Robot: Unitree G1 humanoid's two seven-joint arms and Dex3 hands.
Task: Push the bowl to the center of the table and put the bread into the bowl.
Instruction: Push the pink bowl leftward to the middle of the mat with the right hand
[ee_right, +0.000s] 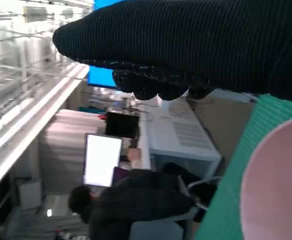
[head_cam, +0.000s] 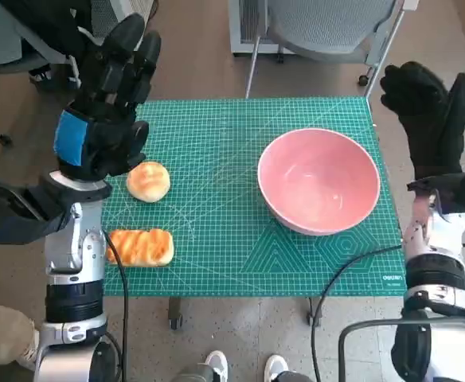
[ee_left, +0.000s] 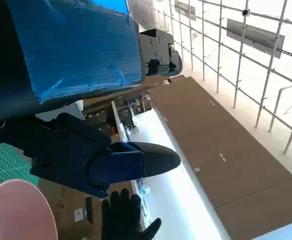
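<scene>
Both hands are empty with fingers spread, the left hand above the table's left edge near the round bread, the right hand raised high beyond the table's right edge

A small table covered by a green cutting mat carries a pink bowl at right and a round bun and a long bread roll at left.

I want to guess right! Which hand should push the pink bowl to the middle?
Probably the right hand: it hovers open high up beyond the table's right edge, on the pink bowl's outer side. The left hand is over by the breads, far from it.
</scene>
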